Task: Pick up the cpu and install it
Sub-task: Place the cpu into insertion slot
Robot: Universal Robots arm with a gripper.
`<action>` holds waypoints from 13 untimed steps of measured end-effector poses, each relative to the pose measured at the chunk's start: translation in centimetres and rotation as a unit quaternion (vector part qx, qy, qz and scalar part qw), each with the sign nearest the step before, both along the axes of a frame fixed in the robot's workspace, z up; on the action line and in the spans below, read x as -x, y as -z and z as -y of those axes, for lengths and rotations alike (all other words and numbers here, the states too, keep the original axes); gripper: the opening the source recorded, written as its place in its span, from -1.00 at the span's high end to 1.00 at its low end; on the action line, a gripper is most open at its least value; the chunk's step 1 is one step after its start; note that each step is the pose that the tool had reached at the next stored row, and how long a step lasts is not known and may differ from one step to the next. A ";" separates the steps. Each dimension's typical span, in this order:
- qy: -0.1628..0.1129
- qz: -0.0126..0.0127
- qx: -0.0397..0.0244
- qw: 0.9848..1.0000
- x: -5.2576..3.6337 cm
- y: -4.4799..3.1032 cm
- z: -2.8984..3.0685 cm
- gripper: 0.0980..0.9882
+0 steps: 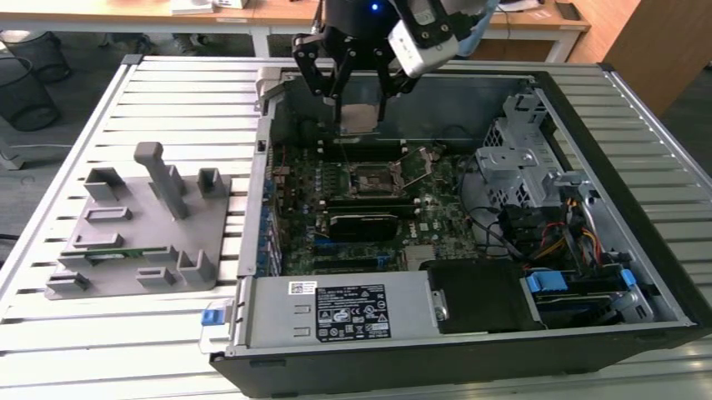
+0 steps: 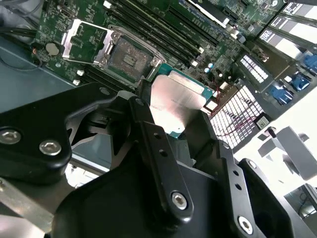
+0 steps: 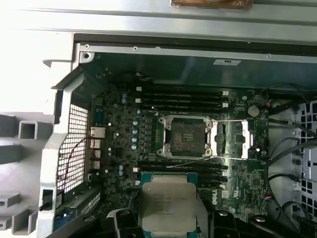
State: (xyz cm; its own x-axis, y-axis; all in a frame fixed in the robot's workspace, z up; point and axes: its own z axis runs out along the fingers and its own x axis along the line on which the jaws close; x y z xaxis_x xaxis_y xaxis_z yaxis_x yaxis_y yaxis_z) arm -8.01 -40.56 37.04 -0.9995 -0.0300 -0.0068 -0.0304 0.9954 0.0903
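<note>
You're in the carrying step: the chip is picked up and not yet installed. The open computer case lies on its side around the socket, and the green board the socket sits on faces up. Your gripper hangs above that board, well clear of the socket, not down in it. The socket is open and empty in both wrist views, with its metal frame folded out just beside it. The jaws are wide open, gripping two opposite edges of the cpu, holding it flat with the silvery top toward the first wrist view's camera. The chip looks near the socket but off to one side of it, not over it. By my reading, seating it calls for centring it over the socket, squaring its edges to the recess, and a gentle, level descent.
</note>
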 end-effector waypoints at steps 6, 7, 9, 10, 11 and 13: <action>0.000 0.000 0.000 1.000 -0.47 0.00 0.00 0.04; 0.001 0.000 0.000 1.000 -0.53 0.00 0.00 0.04; 0.001 0.000 0.000 1.000 -0.59 0.01 -0.02 0.04; 0.001 0.000 0.000 1.000 -0.61 0.00 -0.04 0.04; 0.002 0.000 0.001 1.000 -0.61 0.00 -0.05 0.04; 0.010 0.001 0.001 1.000 -0.61 0.01 -0.07 0.04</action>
